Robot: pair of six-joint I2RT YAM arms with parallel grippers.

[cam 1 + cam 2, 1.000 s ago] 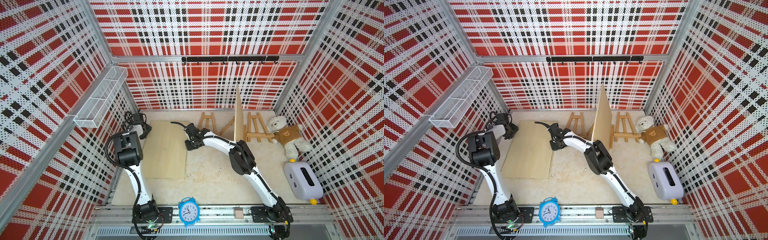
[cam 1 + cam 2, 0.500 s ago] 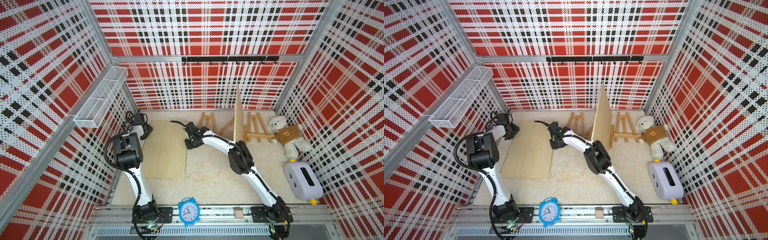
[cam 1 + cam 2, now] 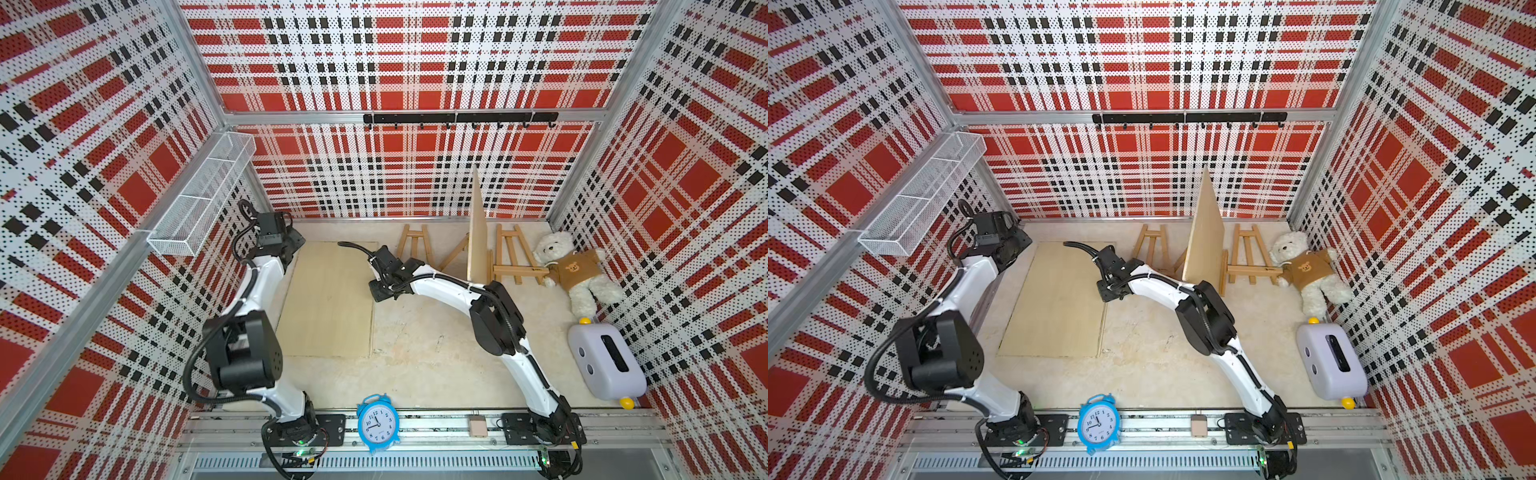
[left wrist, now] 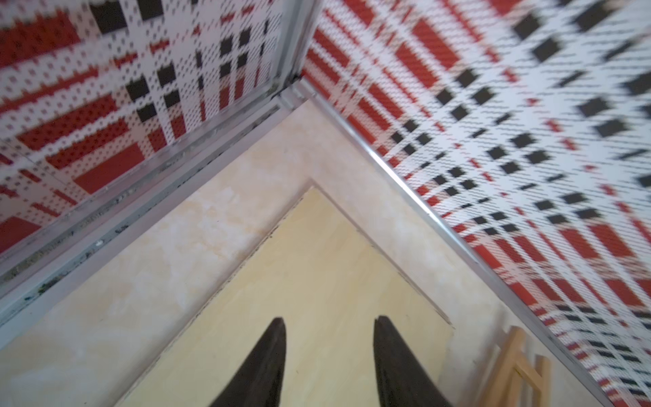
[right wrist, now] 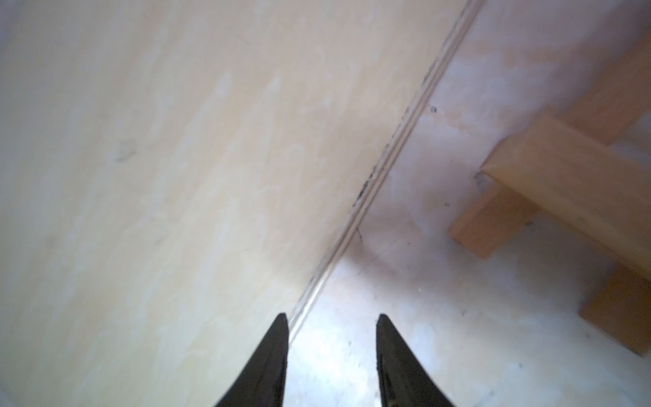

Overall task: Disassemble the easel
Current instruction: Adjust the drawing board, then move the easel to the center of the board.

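The flat board (image 3: pixel 328 299) is lying left of centre on the bench (image 3: pixel 436 353); this is apparently the release step. The right gripper (image 5: pixel 331 317) is sitting at its right edge and the left gripper (image 4: pixel 329 319) over its far-left corner. Both are standing part open, holding nothing. At the far edge, the upright board (image 3: pixel 478 232) is standing against the easel (image 3: pixel 513 259). Next move: grip it and lift it clear.

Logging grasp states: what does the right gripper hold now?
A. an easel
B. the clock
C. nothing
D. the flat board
C: the right gripper is open, with nothing between its jaws, poised at the edge of the flat board and apart from the easel.
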